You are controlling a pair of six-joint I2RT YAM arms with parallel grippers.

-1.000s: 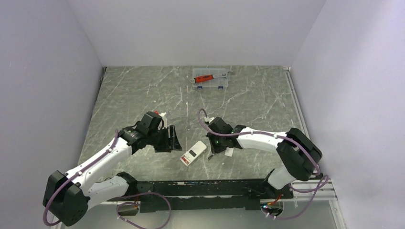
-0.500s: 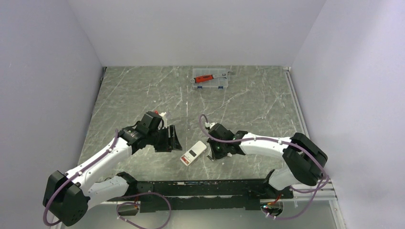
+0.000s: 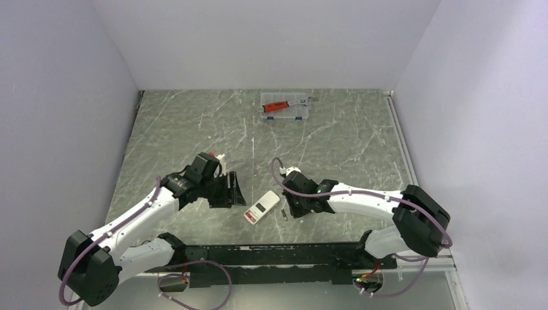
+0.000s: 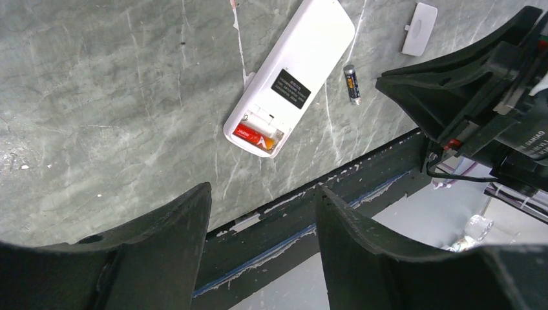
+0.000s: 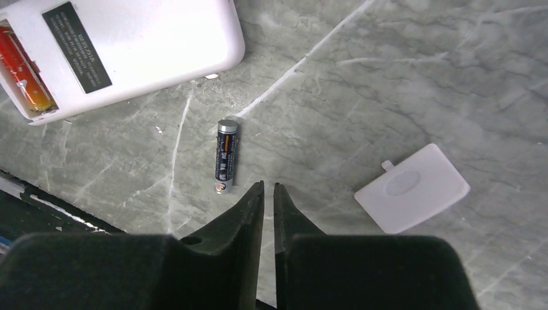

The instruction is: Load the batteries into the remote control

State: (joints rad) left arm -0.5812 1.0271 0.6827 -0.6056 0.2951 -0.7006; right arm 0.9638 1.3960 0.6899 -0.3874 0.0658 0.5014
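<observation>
The white remote control (image 3: 262,208) lies back up near the table's front edge. Its open recess holds one red-orange battery (image 4: 257,135), also in the right wrist view (image 5: 22,71). A second battery (image 5: 225,155), dark with a silver end, lies loose on the table just right of the remote (image 4: 291,77); it also shows in the top view (image 3: 284,214). My right gripper (image 5: 269,186) is shut and empty, its tips just beside this battery's near end. My left gripper (image 4: 262,190) is open and empty, above the table left of the remote.
The small white square cover piece (image 5: 413,187) lies right of the loose battery. A clear plastic case (image 3: 284,106) with a red-handled silver tool stands at the back. The black front rail (image 3: 284,255) runs close below the remote.
My right gripper has moved toward the near edge, slightly away from the loose battery, and now hides the white cover in the top view. The left arm has barely shifted.
</observation>
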